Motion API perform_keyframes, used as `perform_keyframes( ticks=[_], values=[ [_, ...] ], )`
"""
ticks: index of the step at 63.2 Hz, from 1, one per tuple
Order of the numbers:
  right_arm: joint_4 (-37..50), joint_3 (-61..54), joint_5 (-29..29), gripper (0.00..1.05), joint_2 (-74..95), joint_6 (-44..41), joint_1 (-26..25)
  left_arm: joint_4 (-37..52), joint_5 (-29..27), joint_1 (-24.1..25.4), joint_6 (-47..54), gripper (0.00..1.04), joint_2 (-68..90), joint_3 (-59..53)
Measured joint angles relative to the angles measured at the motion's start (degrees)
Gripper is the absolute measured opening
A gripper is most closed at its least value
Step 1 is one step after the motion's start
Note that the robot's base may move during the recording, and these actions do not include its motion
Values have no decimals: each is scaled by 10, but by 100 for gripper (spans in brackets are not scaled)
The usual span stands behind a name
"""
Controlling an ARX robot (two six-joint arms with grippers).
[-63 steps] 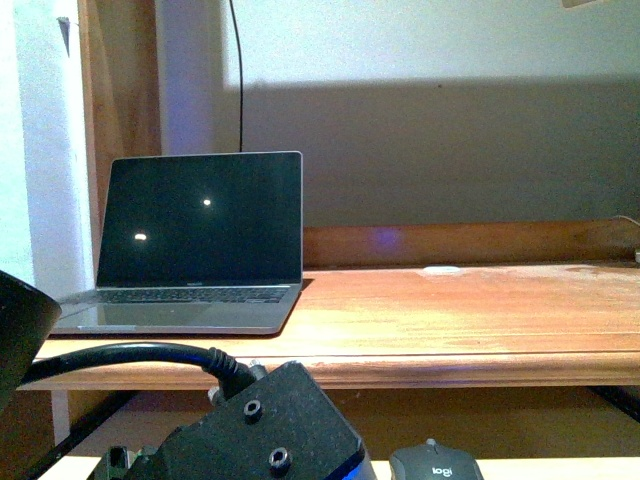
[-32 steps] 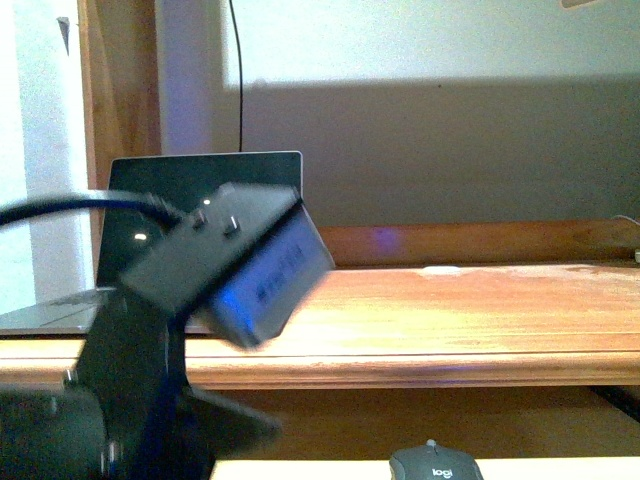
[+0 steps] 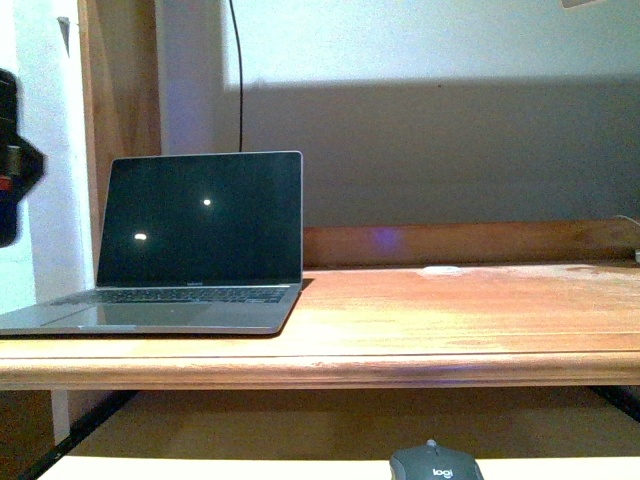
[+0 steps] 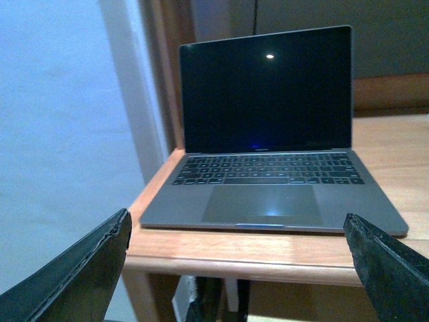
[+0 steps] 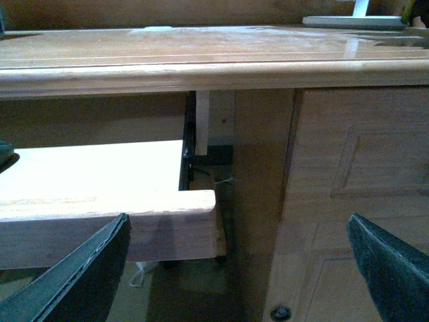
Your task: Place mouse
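The mouse (image 3: 435, 465) is a small dark grey dome with a logo. It lies on the pale pull-out shelf (image 3: 250, 468) under the desk, at the bottom edge of the front view, right of centre. In the left wrist view my left gripper (image 4: 236, 216) is open. It faces the open laptop (image 4: 268, 134) from in front of the desk edge, and its dark fingers (image 4: 80, 275) hold nothing. In the right wrist view my right gripper (image 5: 238, 218) is open and empty, low down beside the shelf's corner (image 5: 194, 208). Neither wrist view clearly shows the mouse.
A grey laptop (image 3: 200, 240) with a dark screen stands open on the left of the wooden desk (image 3: 450, 320). A small flat white disc (image 3: 441, 270) lies near the desk's back rail. Part of my left arm (image 3: 12, 160) shows at the far left. A wooden cabinet door (image 5: 362, 201) stands beside the shelf.
My left arm rose from the bottom of the front view, swept up across the laptop and off to the left. Only its edge shows now. The mouse has not moved.
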Motion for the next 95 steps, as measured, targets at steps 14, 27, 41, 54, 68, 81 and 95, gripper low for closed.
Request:
perform_keyframes(
  ticks=[14, 27, 41, 54, 68, 81, 95],
  values=[
    [0, 0, 0, 97, 0, 0, 0, -34, -176, -132, 4, 97, -166, -92],
    [0, 0, 0, 97, 0, 0, 0, -199, -95, -130, -59, 79, -273, -131],
    [0, 0, 0, 97, 0, 0, 0, -225, 48, 1, -90, 42, -348, -209],
    [0, 0, 0, 97, 0, 0, 0, -224, 134, 90, -96, 5, -393, -257],
    [0, 0, 0, 97, 0, 0, 0, -221, 212, 158, -99, 3, -423, -289],
    [0, 0, 0, 97, 0, 0, 0, -220, 272, 234, -99, 3, -442, -308],
    [30, 1, 140, 97, 68, 45, 40, -217, 273, 235, -99, 3, -456, -328]
  ],
)
